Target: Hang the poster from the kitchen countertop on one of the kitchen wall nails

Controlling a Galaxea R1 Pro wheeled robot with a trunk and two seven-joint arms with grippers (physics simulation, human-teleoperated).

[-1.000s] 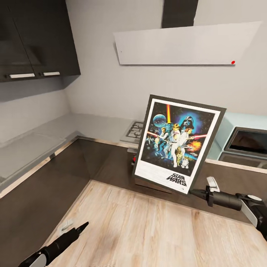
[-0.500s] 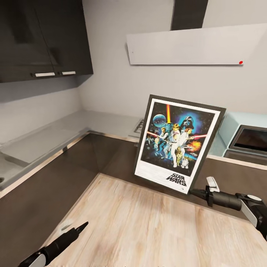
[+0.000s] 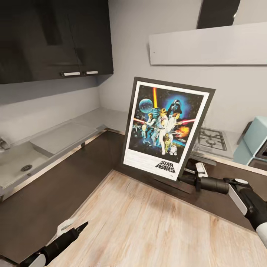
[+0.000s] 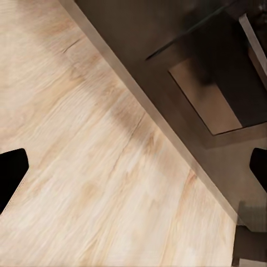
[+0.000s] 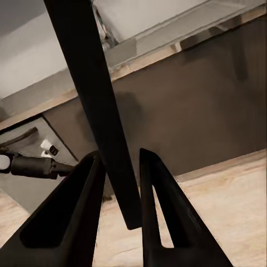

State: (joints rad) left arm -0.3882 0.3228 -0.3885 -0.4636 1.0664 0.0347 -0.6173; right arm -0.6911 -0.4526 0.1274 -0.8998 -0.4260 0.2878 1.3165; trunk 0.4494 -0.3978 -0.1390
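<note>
The right gripper (image 3: 184,179), at right of centre in the head view, is clamped on the lower right corner of the poster (image 3: 165,128), which rises upright, long axis near vertical.

Grey walls (image 3: 133,40), dark upper cabs (image 3: 55,37), pale wood floor (image 3: 148,230), sink (image 3: 22,168) w/ drain.

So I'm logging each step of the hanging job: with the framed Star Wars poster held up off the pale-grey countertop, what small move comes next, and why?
Probably keep turning toward a wall while carrying it level. The right gripper pinches the black-framed Star Wars poster at its lower corner, its fingers closed on the frame edge. The poster hangs clear of the pale-grey countertop, and I can make out no nail on the grey wall yet.
</note>
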